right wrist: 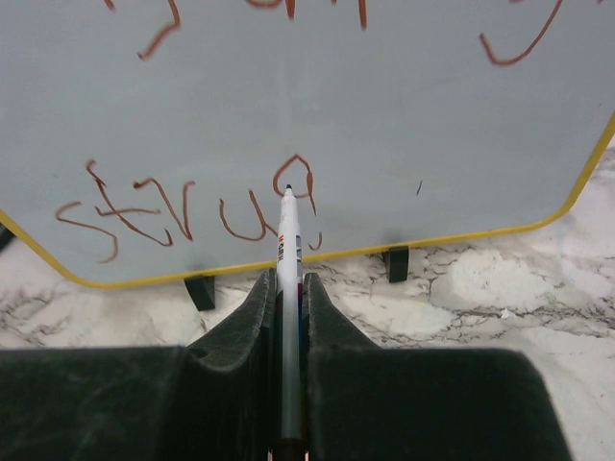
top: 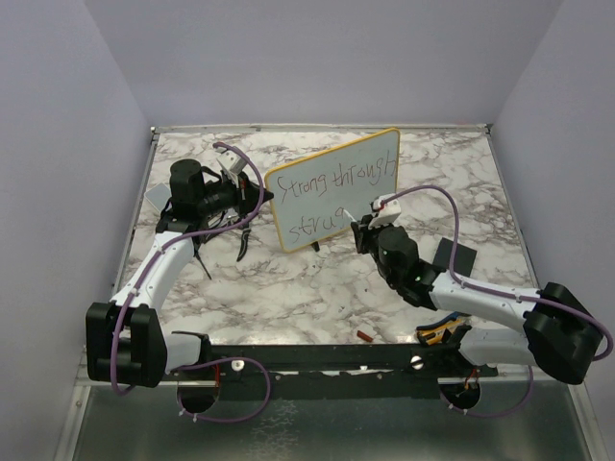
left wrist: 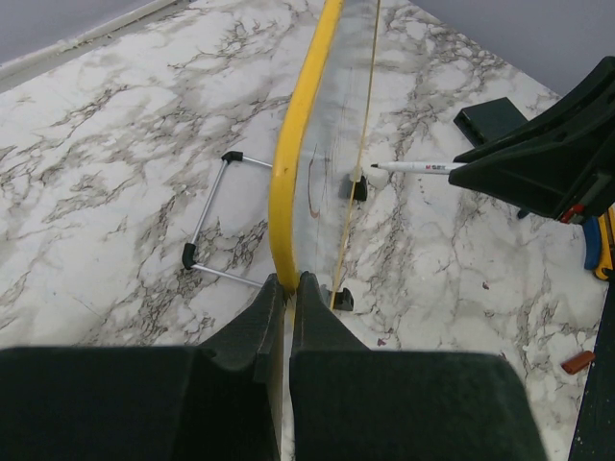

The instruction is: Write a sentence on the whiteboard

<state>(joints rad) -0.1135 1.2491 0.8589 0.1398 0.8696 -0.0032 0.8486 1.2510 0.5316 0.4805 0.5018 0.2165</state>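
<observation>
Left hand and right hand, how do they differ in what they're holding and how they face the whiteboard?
The left hand is shut on the whiteboard's yellow frame; the right hand is shut on a marker. The left hand meets the board edge-on from its side; the right hand faces the writing surface, marker tip at the last letter of the lower line. Both are black and closed on something.

Marble table (top: 288, 288), whiteboard (top: 370, 158) upright on black feet mid-table, wire stand (left wrist: 216, 216) behind it, black slab (top: 459, 257) right, red piece (top: 365, 336) near front edge.
</observation>
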